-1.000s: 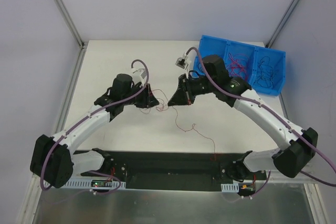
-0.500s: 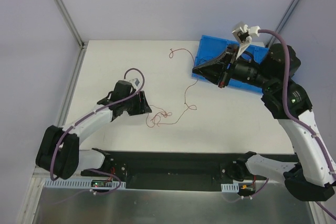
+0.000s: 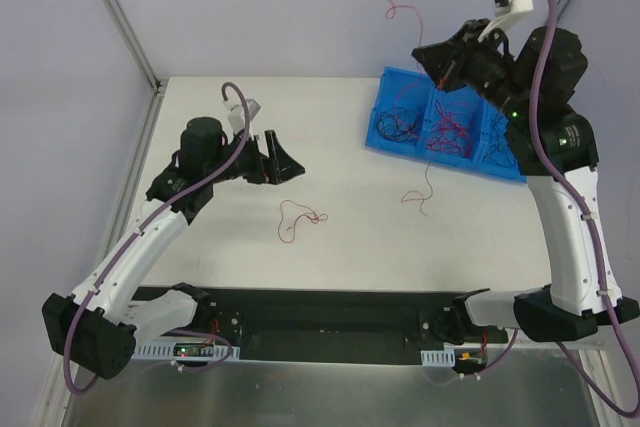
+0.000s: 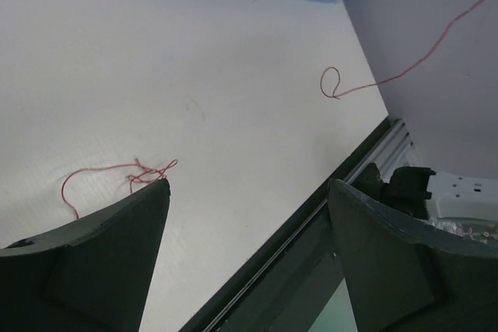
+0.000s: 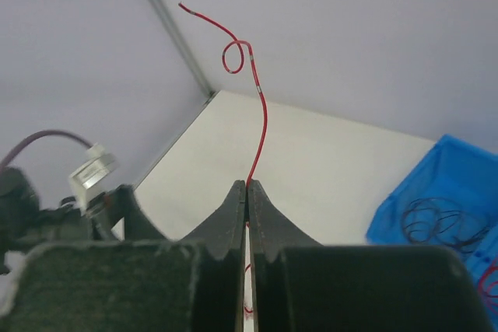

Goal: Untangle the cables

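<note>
One red cable [image 5: 264, 126] clamped tight in the right end effector [image 5: 247, 188], held high above the blue bin [image 3: 392, 87], tail dangling near its front. Small red tangle [image 3: 296, 217] on the surface [image 3: 330, 117], well left of the bin, near the empty, wide-apart left end effector [image 3: 278, 162]. Probably mid-separation; next, swinging this strand up toward the far right corner.

Top external: from above the near edge we look down on the whole table [image 3: 330, 137].
Left wrist: low and close, we face the table's near right corner.
Right wrist: high, we face its far left corner.
Shared by all three: blue bin [image 3: 383, 139], red cable [image 5: 264, 118].
</note>
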Controlling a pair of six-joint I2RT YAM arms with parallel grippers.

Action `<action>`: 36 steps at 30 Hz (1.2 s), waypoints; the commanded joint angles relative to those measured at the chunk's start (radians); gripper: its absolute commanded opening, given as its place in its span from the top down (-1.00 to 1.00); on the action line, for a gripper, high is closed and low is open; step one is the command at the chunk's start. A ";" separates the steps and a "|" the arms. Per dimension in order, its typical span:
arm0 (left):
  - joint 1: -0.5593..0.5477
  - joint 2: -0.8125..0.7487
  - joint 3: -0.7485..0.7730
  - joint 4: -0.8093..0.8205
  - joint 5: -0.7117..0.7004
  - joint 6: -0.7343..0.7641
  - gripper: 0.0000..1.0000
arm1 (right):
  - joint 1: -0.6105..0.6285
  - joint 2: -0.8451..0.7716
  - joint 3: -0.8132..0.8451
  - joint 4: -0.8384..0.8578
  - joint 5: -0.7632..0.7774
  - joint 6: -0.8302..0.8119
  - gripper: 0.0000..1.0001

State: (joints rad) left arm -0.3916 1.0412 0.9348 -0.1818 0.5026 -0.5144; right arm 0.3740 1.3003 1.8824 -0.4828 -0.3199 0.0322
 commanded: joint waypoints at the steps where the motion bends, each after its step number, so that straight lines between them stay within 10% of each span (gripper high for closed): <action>1: 0.003 0.043 0.189 -0.087 0.131 0.102 -0.64 | -0.055 0.034 0.147 0.010 0.178 -0.084 1.00; 14: 0.017 0.163 0.226 -0.127 0.105 0.278 -0.65 | -0.240 0.284 0.432 0.145 0.331 -0.186 1.00; 22: 0.155 0.279 0.184 -0.033 0.330 0.124 -0.55 | -0.395 0.454 0.540 0.299 0.228 -0.039 1.00; 36: 0.232 0.306 0.139 0.044 0.413 0.048 -0.55 | -0.523 0.531 0.186 0.478 0.071 -0.026 1.00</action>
State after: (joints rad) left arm -0.1745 1.3548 1.0805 -0.1905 0.8642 -0.4446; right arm -0.1555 1.8412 2.2169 -0.1135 -0.1749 0.0376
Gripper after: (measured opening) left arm 0.776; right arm 0.007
